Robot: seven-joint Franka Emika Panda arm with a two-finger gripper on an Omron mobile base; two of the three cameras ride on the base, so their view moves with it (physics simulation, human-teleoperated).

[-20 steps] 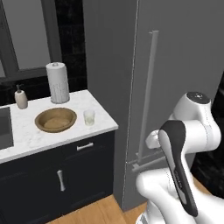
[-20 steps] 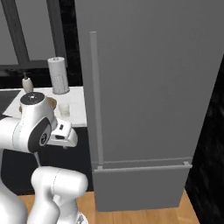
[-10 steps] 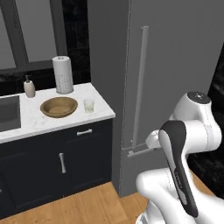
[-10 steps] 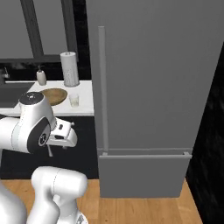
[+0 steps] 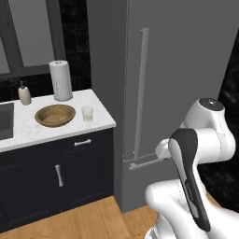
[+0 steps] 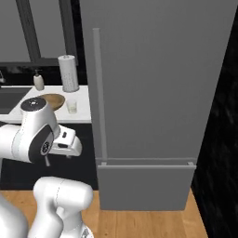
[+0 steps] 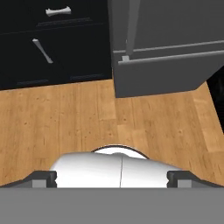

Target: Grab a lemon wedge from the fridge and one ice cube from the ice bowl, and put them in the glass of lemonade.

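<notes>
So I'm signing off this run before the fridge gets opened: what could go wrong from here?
The fridge is shut, and its bar handle is slim, so the open tool, now pointing at the floor, might miss it. The glass of lemonade stands near the counter's fridge-side edge, beside the ice bowl; a wide swing could topple it.

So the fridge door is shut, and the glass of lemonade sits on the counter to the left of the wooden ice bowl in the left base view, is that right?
Not quite. The fridge door is shut, but in the left base view the glass of lemonade stands to the right of the wooden ice bowl, between the bowl and the fridge, on the white counter.
</notes>
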